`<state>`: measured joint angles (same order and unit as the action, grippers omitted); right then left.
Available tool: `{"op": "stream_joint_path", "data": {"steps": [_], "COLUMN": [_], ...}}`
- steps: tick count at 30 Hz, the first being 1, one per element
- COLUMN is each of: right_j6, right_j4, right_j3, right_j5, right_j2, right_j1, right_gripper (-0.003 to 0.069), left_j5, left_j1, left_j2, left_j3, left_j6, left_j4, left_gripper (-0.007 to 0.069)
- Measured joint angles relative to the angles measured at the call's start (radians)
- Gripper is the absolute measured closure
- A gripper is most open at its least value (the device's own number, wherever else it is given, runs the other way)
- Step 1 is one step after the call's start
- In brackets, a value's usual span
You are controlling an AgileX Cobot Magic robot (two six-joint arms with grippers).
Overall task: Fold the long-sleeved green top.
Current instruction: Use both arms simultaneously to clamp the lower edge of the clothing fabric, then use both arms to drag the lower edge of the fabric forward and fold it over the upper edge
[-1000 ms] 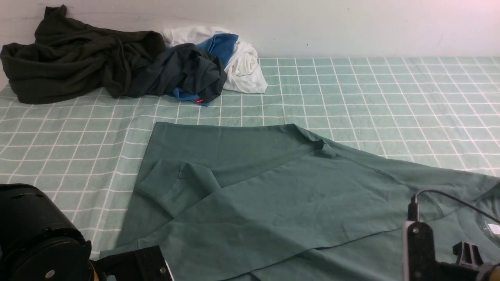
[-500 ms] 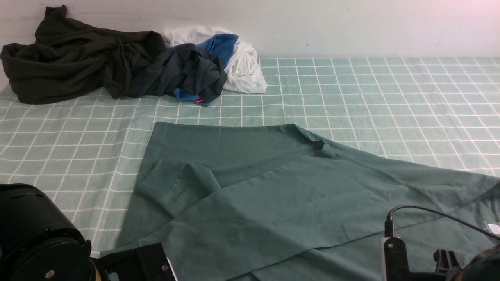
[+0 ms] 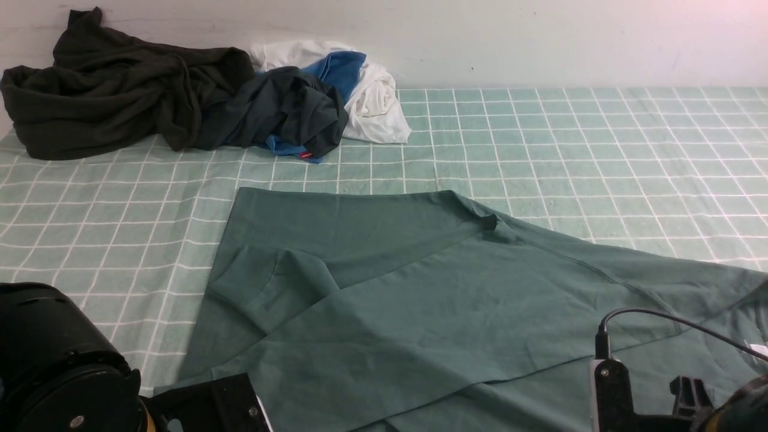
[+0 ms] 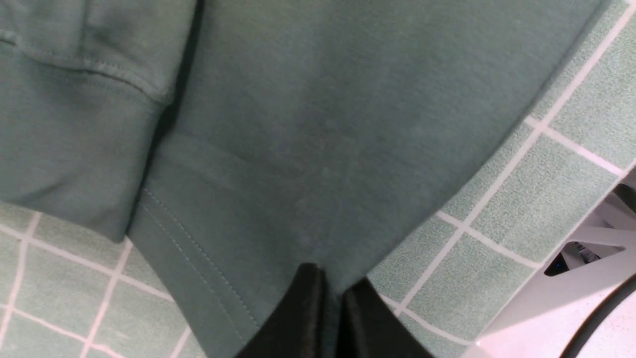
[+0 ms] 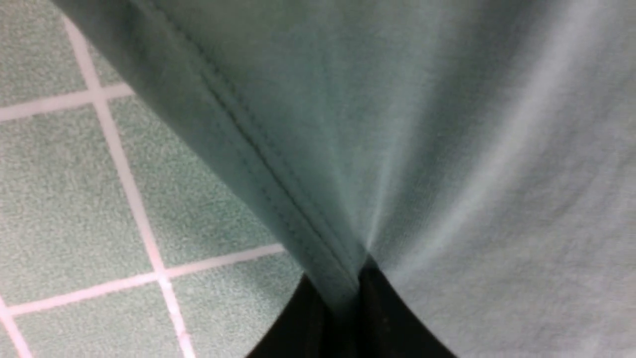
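The green long-sleeved top (image 3: 432, 300) lies spread on the checked cloth, a sleeve folded across its body and the neck with a white label at the far right edge. My left gripper (image 4: 332, 288) is shut on the top's hem corner (image 4: 278, 209) near the front left. My right gripper (image 5: 343, 288) is closing on a seamed edge of the top (image 5: 308, 164), which pulls up in a ridge from the jaws. In the front view only the arms' bodies show at the bottom corners; the fingers are hidden there.
A very dark olive-black garment (image 3: 114, 90) lies heaped at the back left. Beside it lie a charcoal-and-blue garment (image 3: 288, 114) and a white garment (image 3: 375, 102). The green checked cloth (image 3: 600, 156) covers the table; a white wall stands behind.
The right arm dropped and shifted left, then rose slightly. The top's right edge by the neck shifted a little with it. The left arm barely moved.
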<state>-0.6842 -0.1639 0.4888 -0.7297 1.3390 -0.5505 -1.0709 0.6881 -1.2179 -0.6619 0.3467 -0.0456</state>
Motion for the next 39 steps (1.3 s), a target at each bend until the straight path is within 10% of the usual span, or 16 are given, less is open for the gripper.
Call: {"op": "stream_joint_path", "data": {"steps": [13,18,31,39], "right_j6": [-0.012,-0.121,-0.075,0.199], "right_j4": [-0.072,0.041,0.107,0.094], "right_j3": [0.372,0.650,1.084,1.148], "right_j5": [-0.144,-0.104,-0.080,0.038], "right_j2": [-0.001,0.186,0.646,0.766], "right_j1": [0.132,0.263,0.344,0.389], "right_gripper": [0.0645,0.0645,0.0641,0.0438], "left_j5": [-0.009,0.042,0.055,0.141], "left_j1": [-0.185,-0.384,-0.491,-0.509], "left_j2": [-0.033,-0.288,-0.869,-1.030], "left_j3": [-0.274,-0.647,-1.174,-1.255], "left_j6": [-0.065,-0.014,0.022,-0.002], "left_j4": [-0.134,-0.142,-0.153,-0.170], "left_gripper": [0.0616,0.0608,0.0607,0.0475]}}
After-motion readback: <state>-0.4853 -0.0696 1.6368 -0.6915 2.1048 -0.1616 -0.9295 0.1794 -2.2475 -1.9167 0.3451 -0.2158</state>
